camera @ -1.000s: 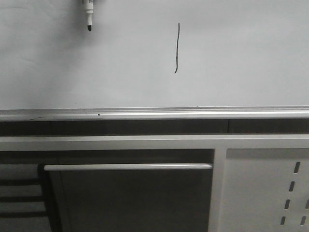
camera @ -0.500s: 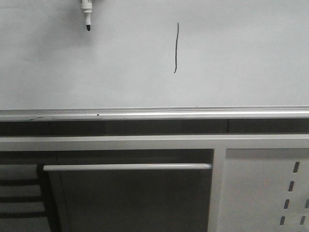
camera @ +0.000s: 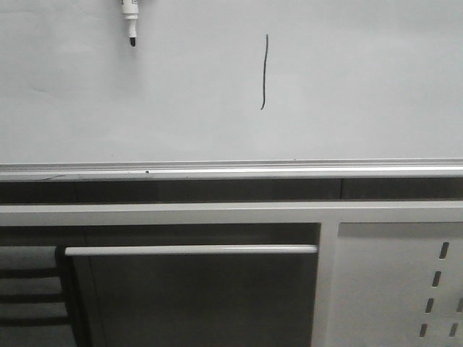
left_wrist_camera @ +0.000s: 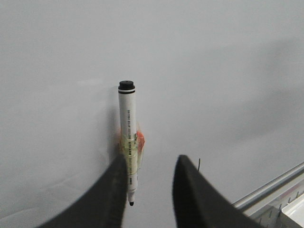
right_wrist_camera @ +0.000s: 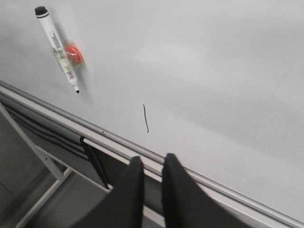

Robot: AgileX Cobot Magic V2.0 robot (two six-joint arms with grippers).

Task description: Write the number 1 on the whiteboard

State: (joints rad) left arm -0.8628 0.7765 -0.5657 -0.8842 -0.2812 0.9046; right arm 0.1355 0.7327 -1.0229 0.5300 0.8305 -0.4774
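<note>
The whiteboard [camera: 347,87] fills the upper front view, with a silvery rail [camera: 231,170] along its lower edge. The number 1 [camera: 264,72] is a thin dark vertical stroke, hooked at its foot; it also shows in the right wrist view [right_wrist_camera: 146,118] and the left wrist view [left_wrist_camera: 199,163]. A white marker pen [left_wrist_camera: 128,128] hangs tip-down on the board by an orange holder [left_wrist_camera: 140,142]. My left gripper [left_wrist_camera: 151,164] is open, one finger overlapping the pen's lower end. My right gripper [right_wrist_camera: 153,159] is partly open and empty, below the stroke near the rail. Neither gripper shows in the front view.
The pen [camera: 131,22] sits at the board's upper left, well left of the stroke. Below the rail are a dark gap, a grey-white frame with a horizontal bar [camera: 192,249], and a perforated metal panel [camera: 405,282] at the lower right.
The whole front view has shifted a hair to the left. The pen and the stroke stay where they were on the board.
</note>
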